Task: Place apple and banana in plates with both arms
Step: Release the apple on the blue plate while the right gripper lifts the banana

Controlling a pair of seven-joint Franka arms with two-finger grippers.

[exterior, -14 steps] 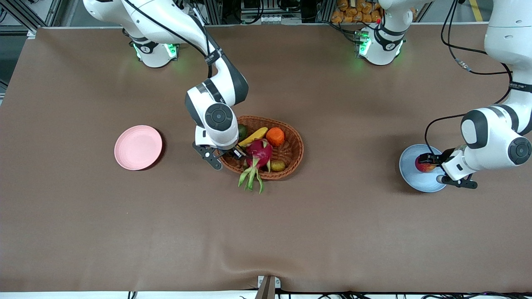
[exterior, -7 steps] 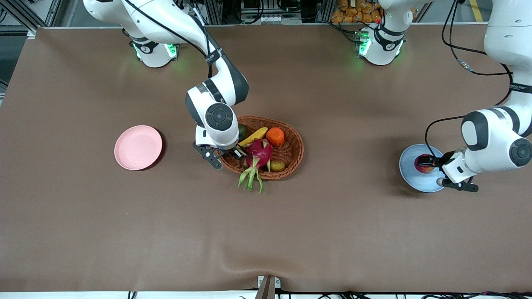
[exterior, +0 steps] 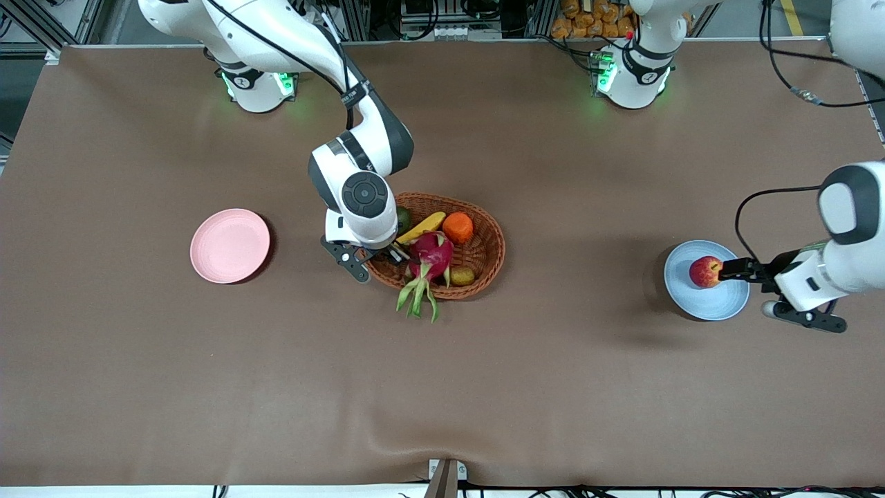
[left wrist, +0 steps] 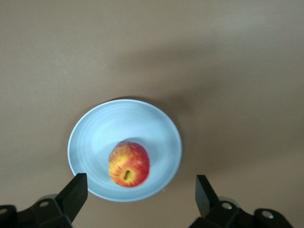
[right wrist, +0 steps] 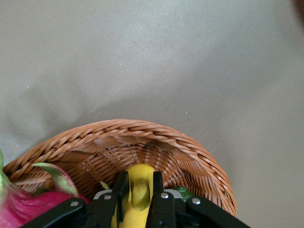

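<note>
The red apple (exterior: 705,271) lies on the pale blue plate (exterior: 719,301) near the left arm's end of the table. My left gripper (exterior: 727,272) is open and hangs above the plate's edge, apart from the apple. The left wrist view shows the apple (left wrist: 128,164) on the plate (left wrist: 95,135) between the spread fingers of that gripper (left wrist: 139,192). My right gripper (exterior: 397,254) is down in the wicker basket (exterior: 484,259), shut on one end of the yellow banana (exterior: 423,226). The right wrist view shows both jaws pressed on the banana (right wrist: 138,183). The pink plate (exterior: 229,245) lies toward the right arm's end.
The basket also holds an orange (exterior: 458,227), a magenta dragon fruit (exterior: 431,254) with its leaves hanging over the rim, a dark green fruit (exterior: 403,220) and a small brownish fruit (exterior: 462,276). The basket rim (right wrist: 142,130) curves round the banana.
My left gripper has let go of the apple and drawn back and up toward the left arm's end of the table. The apple stays on the blue plate. The right arm has hardly moved.
</note>
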